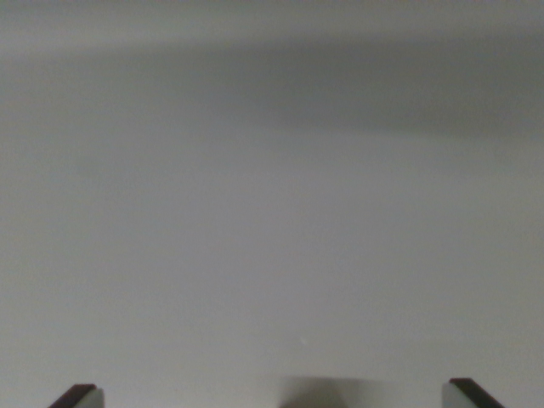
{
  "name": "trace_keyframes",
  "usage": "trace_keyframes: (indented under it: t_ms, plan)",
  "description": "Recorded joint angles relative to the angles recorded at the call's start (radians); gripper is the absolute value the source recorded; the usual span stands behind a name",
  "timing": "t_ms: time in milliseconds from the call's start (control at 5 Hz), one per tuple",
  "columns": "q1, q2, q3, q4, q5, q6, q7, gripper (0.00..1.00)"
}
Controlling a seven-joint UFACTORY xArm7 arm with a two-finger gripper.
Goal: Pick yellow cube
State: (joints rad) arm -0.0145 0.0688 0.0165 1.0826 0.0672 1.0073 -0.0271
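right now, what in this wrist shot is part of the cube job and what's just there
For the job:
- tool, only its two fingertips showing, spread wide
- yellow cube: not in view

Just there:
- plain grey surface
- dark shadow at the bottom edge

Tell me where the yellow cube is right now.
It is not in the wrist view: only a bare grey surface shows, with the open pincer tips at the bottom corners and nothing between them.

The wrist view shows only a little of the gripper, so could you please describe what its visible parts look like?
Only the two fingertips of the gripper poke in at the bottom corners. Each is a dark, nearly black wedge with a paler grey inner face. No cables or markings show; the rest is a plain grey surface.
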Motion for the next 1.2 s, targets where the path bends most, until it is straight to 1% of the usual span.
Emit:
trace_keyframes:
  t_ms: [200, 400, 600, 800, 1000, 1200]
  plan:
    - [0.0, 0.0, 0.0, 0.0, 0.0, 0.0, 0.0, 0.0]
    - [0.0, 0.008, 0.0, -0.043, 0.0027, -0.047, -0.005, 0.0]
    - [0.0, 0.008, 0.0, -0.043, 0.0027, -0.047, -0.005, 0.0]
    - [-0.0001, 0.015, 0.0, -0.084, 0.0054, -0.094, -0.009, 0.0]
    - [-0.0001, 0.015, 0.0, -0.084, 0.0054, -0.094, -0.009, 0.0]
    - [-0.0001, 0.023, -0.001, -0.125, 0.008, -0.14, -0.014, 0.0]
